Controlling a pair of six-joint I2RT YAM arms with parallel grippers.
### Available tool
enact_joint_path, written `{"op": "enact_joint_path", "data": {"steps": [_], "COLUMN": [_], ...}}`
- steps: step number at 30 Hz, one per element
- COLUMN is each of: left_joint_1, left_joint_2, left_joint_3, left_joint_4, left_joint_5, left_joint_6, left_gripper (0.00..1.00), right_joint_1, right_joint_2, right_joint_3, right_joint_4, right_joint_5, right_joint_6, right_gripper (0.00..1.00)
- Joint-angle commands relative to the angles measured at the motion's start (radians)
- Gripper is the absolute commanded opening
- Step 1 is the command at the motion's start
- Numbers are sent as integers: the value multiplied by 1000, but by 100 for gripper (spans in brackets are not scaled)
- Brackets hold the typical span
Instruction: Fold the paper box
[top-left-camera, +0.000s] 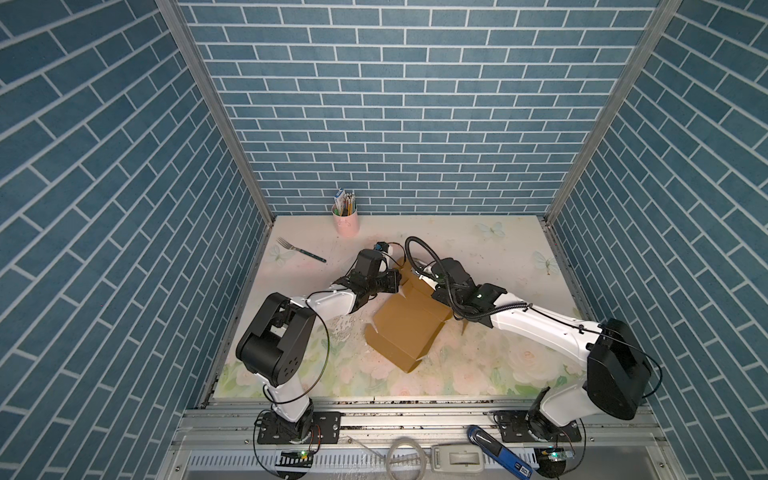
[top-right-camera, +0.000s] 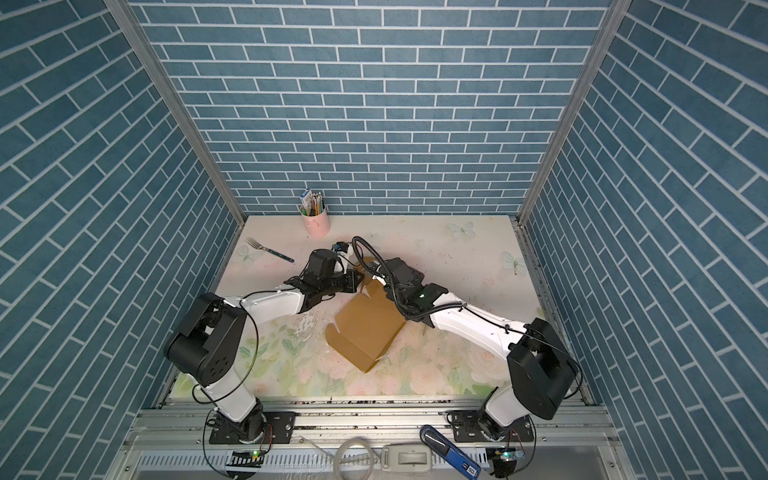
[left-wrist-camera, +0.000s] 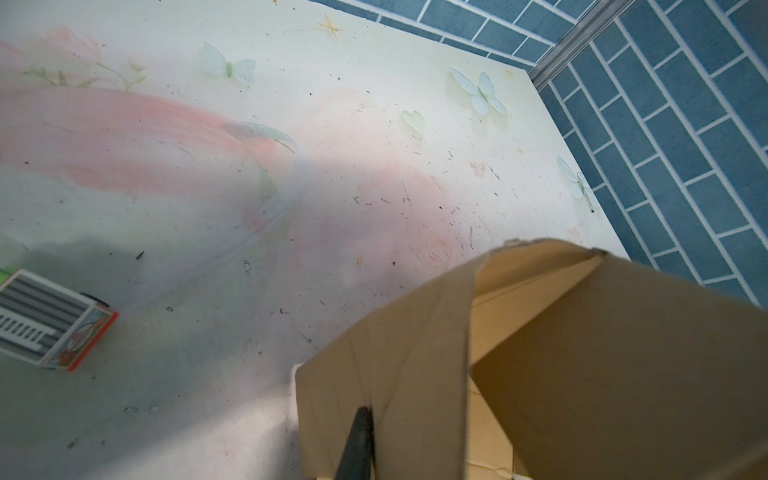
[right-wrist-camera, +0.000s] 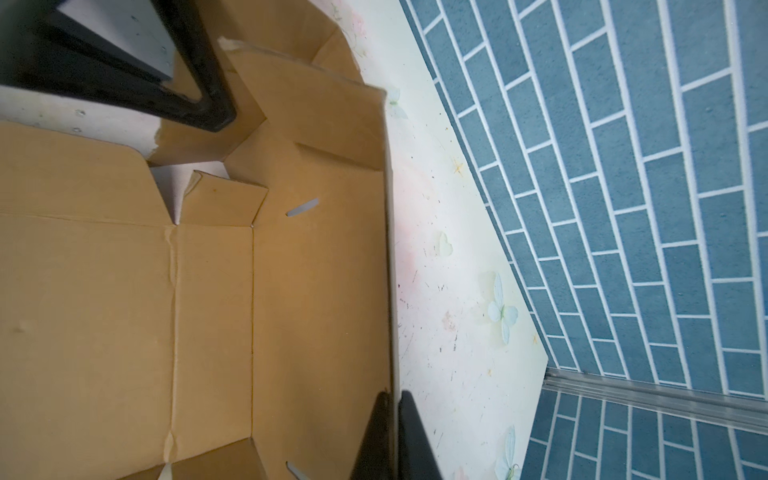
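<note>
In both top views the box (top-left-camera: 409, 330) (top-right-camera: 365, 330) lies skewed at the middle of the tabletop (top-left-camera: 490, 249). Its near panel is flat, and its far end is hidden under the two wrists that meet there.

Only the wrist views show the grips. In the right wrist view the right gripper (right-wrist-camera: 392, 432) is clamped on the top edge of an upright side panel, one finger inside the box and one outside. That view also shows the brown interior, with creases, two slits in the panel and a corner tab bent up. In the left wrist view the left gripper (left-wrist-camera: 363, 419) is closed on a raised flap. One black finger lies on the flap's outer face and its partner is hidden behind the card. Only this view shows a small striped carton (left-wrist-camera: 50, 320) on the tabletop, apart from the box.

Only the top views show a pink cup (top-left-camera: 346, 224) of pencils by the back wall and a fork (top-left-camera: 300, 250) behind the left arm. Both are well apart from the box.

The tabletop is a pale floral print with butterflies, speckled with dark scuffs. Blue brick-pattern walls (top-left-camera: 395, 104) close three sides, with metal posts (top-left-camera: 218, 116) at the back corners.
</note>
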Motion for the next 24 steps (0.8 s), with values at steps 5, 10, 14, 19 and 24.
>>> {"op": "enact_joint_path", "data": {"steps": [5, 10, 14, 19, 24], "left_joint_1": [-35, -49, -55, -57, -60], "left_joint_2": [-60, -67, -63, -56, -40], "left_joint_3": [16, 4, 22, 54, 85], "left_joint_4": [13, 27, 11, -14, -36], "left_joint_5": [35, 38, 38, 35, 34], "left_joint_6": [-42, -64, -68, -83, -97], "left_gripper": [8, 8, 8, 8, 8], "right_joint_1": [-4, -6, -8, -8, -9], "right_joint_2": [41, 47, 47, 42, 42], "right_joint_3": [4, 5, 3, -5, -13], "right_joint_4": [-20, -10, -4, 4, 13], "right_joint_5": [-10, -2, 1, 3, 3], "right_joint_6": [18, 18, 18, 19, 19], "right_gripper": [8, 8, 8, 8, 8]}}
